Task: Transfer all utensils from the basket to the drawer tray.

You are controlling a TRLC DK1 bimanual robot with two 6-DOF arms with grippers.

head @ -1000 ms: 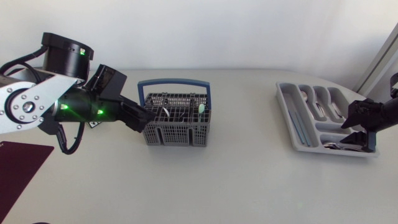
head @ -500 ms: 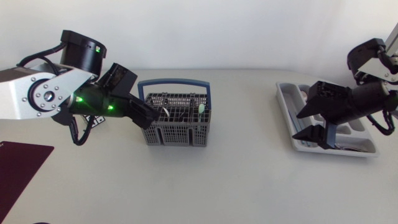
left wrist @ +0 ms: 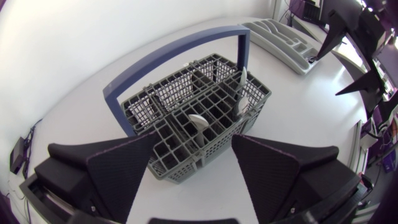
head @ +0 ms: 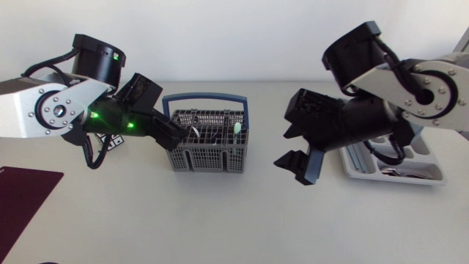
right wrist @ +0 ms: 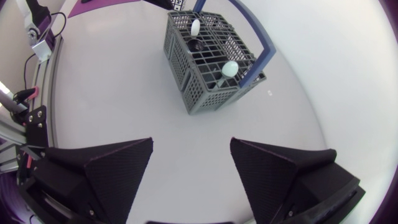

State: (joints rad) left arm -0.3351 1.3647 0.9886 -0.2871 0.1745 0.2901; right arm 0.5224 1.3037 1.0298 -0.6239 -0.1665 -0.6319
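The grey mesh basket (head: 207,141) with a blue handle stands left of centre and holds a few utensils, two of them pale-tipped (head: 237,127). My left gripper (head: 173,138) is open at the basket's left end, its fingers on either side of the near corner (left wrist: 186,149) without gripping. In the left wrist view a white-tipped utensil (left wrist: 198,119) stands in the middle cells. My right gripper (head: 292,147) hangs open and empty between the basket and the grey drawer tray (head: 432,176). Its wrist view looks down on the basket (right wrist: 211,62).
My right arm covers much of the tray; metal utensils (head: 396,172) lie in its front compartment. A dark maroon mat (head: 22,194) lies at the table's left front corner. Bare tabletop runs along the front.
My right arm has swung left from the tray to the middle of the table, and its fingers have opened a little wider. My left arm shifted slightly at the basket's end, then held.
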